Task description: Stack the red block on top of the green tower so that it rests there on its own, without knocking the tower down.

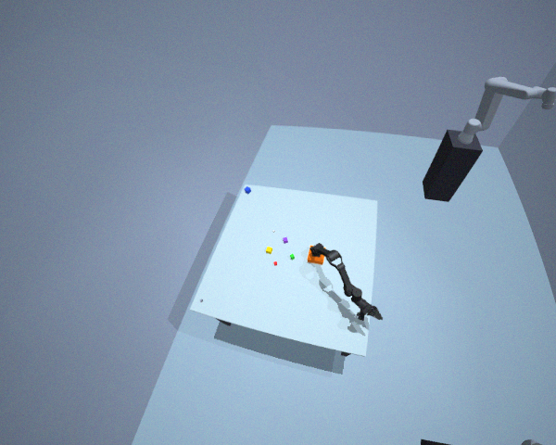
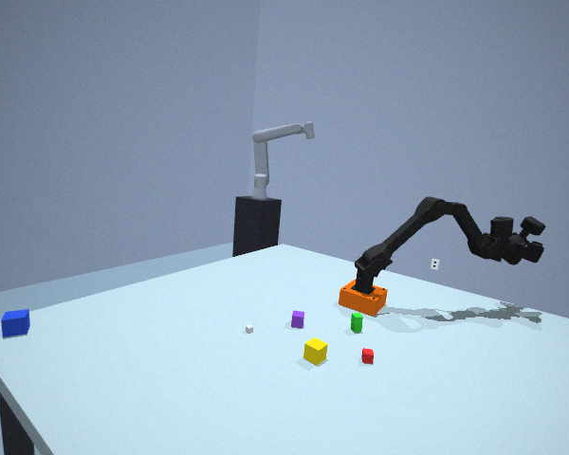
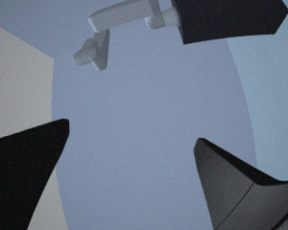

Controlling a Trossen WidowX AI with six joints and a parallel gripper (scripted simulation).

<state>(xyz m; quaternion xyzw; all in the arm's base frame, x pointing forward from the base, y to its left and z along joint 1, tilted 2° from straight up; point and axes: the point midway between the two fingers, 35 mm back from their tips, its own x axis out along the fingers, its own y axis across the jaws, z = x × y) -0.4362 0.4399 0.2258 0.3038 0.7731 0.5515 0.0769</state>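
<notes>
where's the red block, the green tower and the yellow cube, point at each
red block (image 1: pixel 275 263) (image 2: pixel 367 356): top and exterior views, its middle
green tower (image 1: pixel 292 256) (image 2: pixel 356 323): top and exterior, its middle
yellow cube (image 1: pixel 269 249) (image 2: pixel 315 352): top and exterior, its middle

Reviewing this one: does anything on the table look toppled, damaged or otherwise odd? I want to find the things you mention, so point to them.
Nothing stands out as damaged or toppled: the green tower (image 1: pixel 292 256) (image 2: pixel 356 323) stands upright, and the red block (image 1: pixel 275 263) (image 2: pixel 367 355) sits apart from it on the table.
</notes>
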